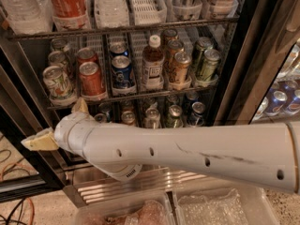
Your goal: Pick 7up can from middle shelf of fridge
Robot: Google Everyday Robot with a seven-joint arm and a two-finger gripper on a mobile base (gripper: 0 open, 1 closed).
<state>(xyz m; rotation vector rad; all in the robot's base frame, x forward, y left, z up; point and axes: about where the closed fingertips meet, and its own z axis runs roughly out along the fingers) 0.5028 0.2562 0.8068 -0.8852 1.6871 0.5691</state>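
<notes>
With the gripper (52, 122) spread wide and empty just below the middle shelf (140, 96), where the 7up can (56, 82) stands leftmost, I reckon it could clip the rack edge on rising, or knock the red cola can (90, 78) beside it.

My arm (197, 153) runs off the right edge and covers the lower parts of the bottom-row cans (174, 116). The gripper (51, 123) sits low at left, just below the middle shelf (140, 96), its finger bases hidden behind the wrist. The top-shelf bottles (65, 3) are cut off by the upper edge. I can't read the 7up can's (57, 82) blurred lettering.
</notes>
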